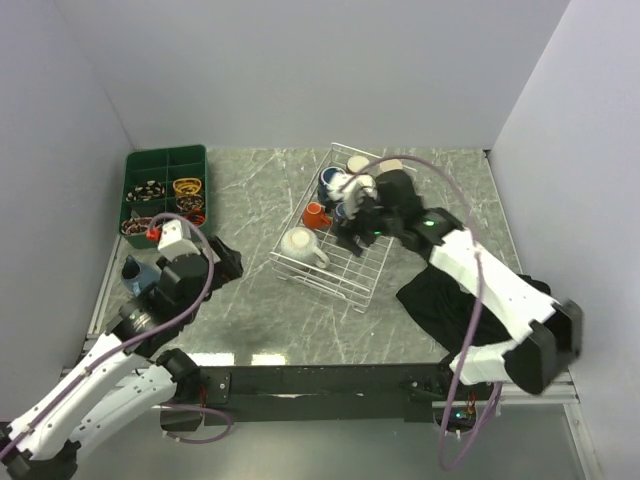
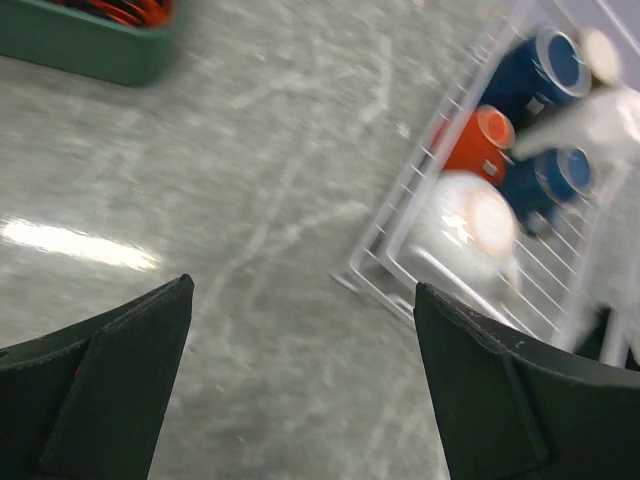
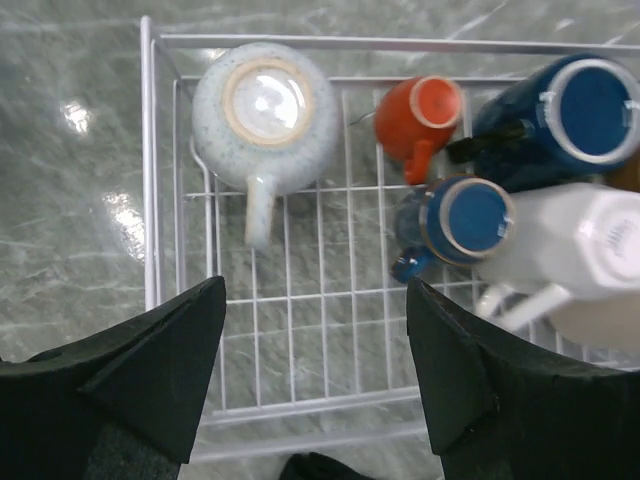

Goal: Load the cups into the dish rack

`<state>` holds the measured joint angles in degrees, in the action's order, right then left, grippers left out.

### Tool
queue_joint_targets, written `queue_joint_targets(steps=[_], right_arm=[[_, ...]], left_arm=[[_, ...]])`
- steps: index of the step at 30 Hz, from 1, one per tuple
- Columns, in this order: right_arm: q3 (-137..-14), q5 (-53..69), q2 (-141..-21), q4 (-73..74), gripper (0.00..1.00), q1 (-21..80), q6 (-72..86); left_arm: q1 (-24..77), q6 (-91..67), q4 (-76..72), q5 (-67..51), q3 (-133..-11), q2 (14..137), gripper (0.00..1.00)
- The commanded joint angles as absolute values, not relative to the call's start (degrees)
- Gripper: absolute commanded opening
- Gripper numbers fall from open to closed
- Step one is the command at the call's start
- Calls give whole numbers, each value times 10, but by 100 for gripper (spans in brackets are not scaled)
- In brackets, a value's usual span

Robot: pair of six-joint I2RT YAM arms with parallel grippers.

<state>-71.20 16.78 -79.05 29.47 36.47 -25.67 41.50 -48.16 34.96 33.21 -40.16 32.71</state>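
The cups sat inside the white wire dish rack (image 3: 150,150). A speckled white ceramic mug (image 3: 265,105) lay bottom up in one corner, with a small orange cup (image 3: 425,115) beside it. A tall dark blue mug (image 3: 575,115), a smaller navy cup (image 3: 468,218) and a plain white mug (image 3: 575,240) were bunched together. The right gripper (image 3: 315,330) hovered over the rack's grid, jaws spread and holding nothing. The left gripper (image 2: 300,330) hung wide open over the grey marbled table (image 2: 250,200), well apart from the rack. A dark green compartment tray (image 1: 165,150) stood far left, and a black cloth (image 1: 430,300) lay near the rack.
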Motion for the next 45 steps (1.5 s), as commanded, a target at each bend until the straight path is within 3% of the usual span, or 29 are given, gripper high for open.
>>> queue_joint_targets(steps=[1, 6, 11, 13, 27, 37, 45], right_arm=[[-654, 299, -692, 299, 80, 281, -285], [-543, 394, -590, 261, 86, 179, -285], [-440, 518, -484, 191, 97, 93, -250], [-421, 538, -469, 206, 98, 58, -261], [-417, 564, -489, 216, 98, 3, -278], [-400, 638, -507, 233, 98, -131, -296], [-370, 671, -475, 217, 100, -206, -280]], left_arm=[[274, -400, 313, 274, -436, 363, 96], [58, -360, 279, 73, -429, 425, 96], [-44, -352, 291, 113, -453, 465, 96], [-66, -338, 291, 143, -460, 488, 96], [-76, -283, 335, 360, -535, 599, 96], [-78, -278, 300, 398, -519, 673, 99], [-115, -264, 238, 299, -492, 707, 88]])
